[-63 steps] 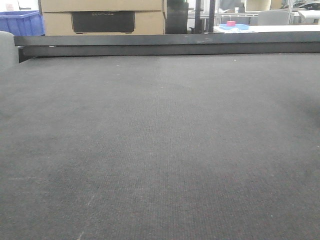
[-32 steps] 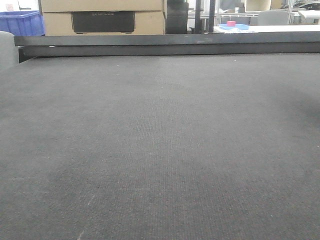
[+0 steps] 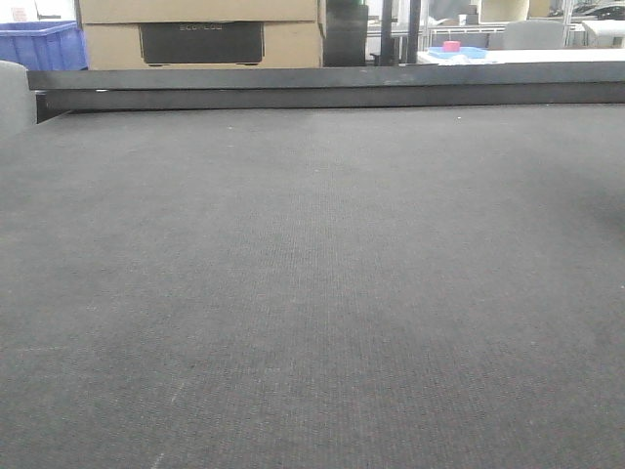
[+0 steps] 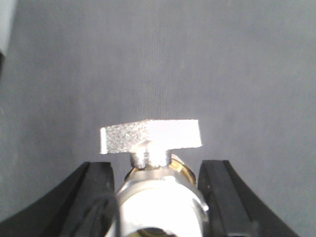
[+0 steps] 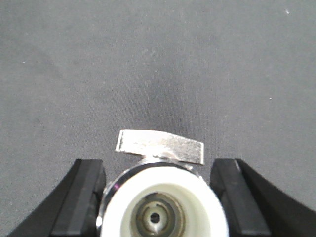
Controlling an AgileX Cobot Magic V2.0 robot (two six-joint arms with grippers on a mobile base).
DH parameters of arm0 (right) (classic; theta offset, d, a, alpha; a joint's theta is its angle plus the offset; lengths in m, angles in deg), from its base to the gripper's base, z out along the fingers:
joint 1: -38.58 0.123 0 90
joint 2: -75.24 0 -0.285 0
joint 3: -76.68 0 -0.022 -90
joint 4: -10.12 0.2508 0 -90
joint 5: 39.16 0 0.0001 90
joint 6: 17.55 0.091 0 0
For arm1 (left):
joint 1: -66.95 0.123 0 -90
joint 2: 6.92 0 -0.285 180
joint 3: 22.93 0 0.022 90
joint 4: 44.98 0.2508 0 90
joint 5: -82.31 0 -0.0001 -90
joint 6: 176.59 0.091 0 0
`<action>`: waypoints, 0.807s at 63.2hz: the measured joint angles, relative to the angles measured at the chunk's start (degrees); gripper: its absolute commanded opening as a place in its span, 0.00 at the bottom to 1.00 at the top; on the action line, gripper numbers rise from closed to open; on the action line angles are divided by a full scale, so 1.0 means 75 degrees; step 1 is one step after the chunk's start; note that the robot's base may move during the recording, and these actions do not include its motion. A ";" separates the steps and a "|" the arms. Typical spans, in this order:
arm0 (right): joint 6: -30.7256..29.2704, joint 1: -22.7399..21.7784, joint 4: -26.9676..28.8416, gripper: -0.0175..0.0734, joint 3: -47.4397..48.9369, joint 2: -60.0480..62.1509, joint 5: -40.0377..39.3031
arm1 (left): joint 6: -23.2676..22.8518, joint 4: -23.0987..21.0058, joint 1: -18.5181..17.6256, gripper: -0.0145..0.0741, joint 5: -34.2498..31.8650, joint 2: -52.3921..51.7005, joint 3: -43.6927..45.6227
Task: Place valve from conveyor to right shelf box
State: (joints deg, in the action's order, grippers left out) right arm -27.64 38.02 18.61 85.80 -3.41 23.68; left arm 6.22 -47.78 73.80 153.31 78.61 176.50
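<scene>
The left wrist view shows a silver valve (image 4: 159,202) with a flat T-handle (image 4: 150,135) and a brass collar. My left gripper (image 4: 158,170) is shut on its body, a black finger (image 4: 96,197) pressed to each side. In the right wrist view a second chrome valve (image 5: 168,205) with a white end cap and flat handle (image 5: 160,145) sits in my right gripper (image 5: 158,168), which is shut on it. Both hang above the dark grey conveyor (image 3: 312,293). The front view shows neither gripper. The right shelf box is out of view.
A long black rail (image 3: 322,88) edges the far side of the belt. Behind it stand cardboard boxes (image 3: 200,34), a blue bin (image 3: 39,44) at the left and a table with a pink object (image 3: 451,46) at the right.
</scene>
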 measured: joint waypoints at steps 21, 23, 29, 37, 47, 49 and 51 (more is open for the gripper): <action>0.0000 0.0000 0.0000 0.01 0.0000 0.0000 0.0074 | 0.0000 -0.0018 0.0000 0.04 0.0072 0.0241 0.0046; 0.0000 0.0000 0.0000 0.01 0.0000 0.0000 0.0090 | 0.0000 -0.0018 0.0000 0.04 0.0085 0.0241 0.0046; 0.0000 0.0000 0.0000 0.01 0.0000 0.0000 0.0134 | 0.0000 -0.0018 0.0000 0.04 0.0084 0.0241 0.0046; 0.0000 0.0000 0.0000 0.01 0.0000 0.0000 0.0134 | 0.0000 -0.0018 0.0000 0.04 0.0084 0.0241 0.0046; 0.0000 0.0000 0.0000 0.01 0.0000 0.0000 0.0134 | 0.0000 -0.0018 0.0000 0.04 -0.0137 0.0241 0.0046; 0.0000 0.0000 0.0000 0.01 0.0000 0.0000 0.0134 | 0.0000 -0.0018 0.0000 0.04 -0.0223 0.0241 0.0046; 0.0000 0.0000 0.0000 0.01 0.0000 0.0000 0.0134 | 0.0000 -0.0018 0.0000 0.04 -0.0311 0.0241 0.0046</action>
State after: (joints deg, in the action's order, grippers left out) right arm -27.64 38.02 18.61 85.80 -3.41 24.69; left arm 6.22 -47.92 73.80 150.97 80.42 176.84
